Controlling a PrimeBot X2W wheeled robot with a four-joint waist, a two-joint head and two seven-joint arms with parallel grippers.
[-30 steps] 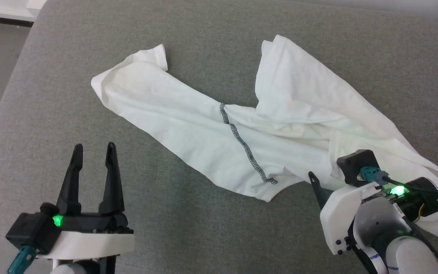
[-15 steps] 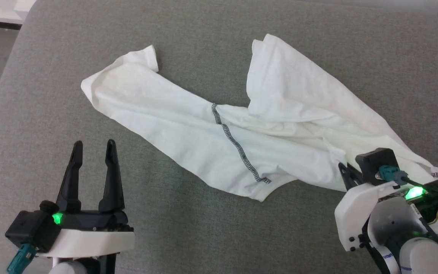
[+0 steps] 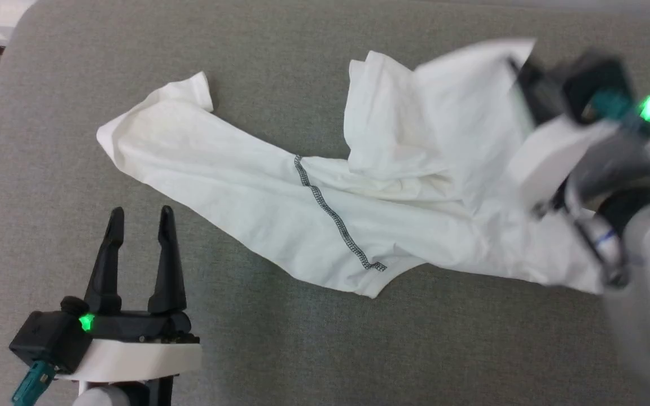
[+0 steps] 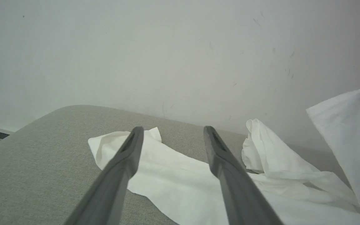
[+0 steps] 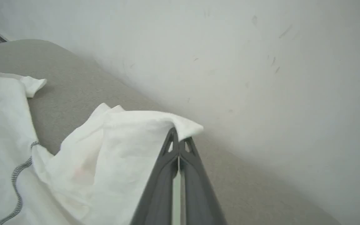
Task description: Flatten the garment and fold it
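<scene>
— Where's the garment (image 3: pixel 235 186)?
— It lies crumpled across the middle of the grey padded surface (image 3: pixel 325 349). One end reaches toward the far left corner, and the dark zigzag seam (image 3: pixel 330 213) faces up near the middle.
— And the right gripper (image 5: pixel 178 137)?
— It is clenched on an edge of the cloth and holds that part up off the surface toward the far right (blurred in the head view, sharp from its own wrist).
— The left gripper (image 3: pixel 140 214)?
— Its fingers are spread with nothing between them. It sits over bare surface by the near left corner, apart from the cloth.
</scene>
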